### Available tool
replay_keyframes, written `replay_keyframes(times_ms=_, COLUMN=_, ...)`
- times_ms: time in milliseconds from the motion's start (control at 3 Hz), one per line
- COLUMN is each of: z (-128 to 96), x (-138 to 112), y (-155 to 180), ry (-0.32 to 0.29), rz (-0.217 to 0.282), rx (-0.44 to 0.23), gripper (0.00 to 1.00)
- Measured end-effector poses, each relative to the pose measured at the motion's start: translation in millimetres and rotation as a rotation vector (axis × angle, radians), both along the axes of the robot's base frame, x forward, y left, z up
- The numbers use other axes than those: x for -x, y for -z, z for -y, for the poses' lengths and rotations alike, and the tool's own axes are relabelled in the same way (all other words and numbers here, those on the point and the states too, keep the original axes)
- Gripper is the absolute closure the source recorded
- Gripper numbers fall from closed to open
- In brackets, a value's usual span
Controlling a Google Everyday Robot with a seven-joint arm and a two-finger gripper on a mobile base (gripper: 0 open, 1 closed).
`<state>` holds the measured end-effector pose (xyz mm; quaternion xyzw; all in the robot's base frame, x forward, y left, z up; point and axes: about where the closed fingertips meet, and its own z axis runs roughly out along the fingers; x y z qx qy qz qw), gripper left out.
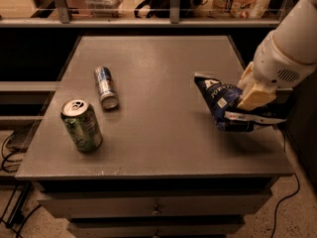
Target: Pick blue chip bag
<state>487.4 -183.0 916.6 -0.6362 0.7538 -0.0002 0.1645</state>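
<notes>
The blue chip bag [221, 102] is dark navy foil with white lettering, at the right side of the grey table [158, 148]. It is tilted and crumpled, with its right part raised and its lower edge near the tabletop. My gripper [251, 99], cream fingers below a white arm, comes in from the right and is shut on the bag's right side. The part of the bag under the fingers is hidden.
A green can [81, 125] stands upright near the table's front left. A slim blue-and-silver can [105, 87] lies on its side behind it. A shelf with glass and packages runs along the back. The table's right edge is close to the bag.
</notes>
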Motion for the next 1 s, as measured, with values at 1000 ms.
replay_keyframes(times_ms=1000, z=-18.6, x=-12.3, y=-153.6, ry=-0.132, rz=0.271, rx=-0.119, gripper=1.0)
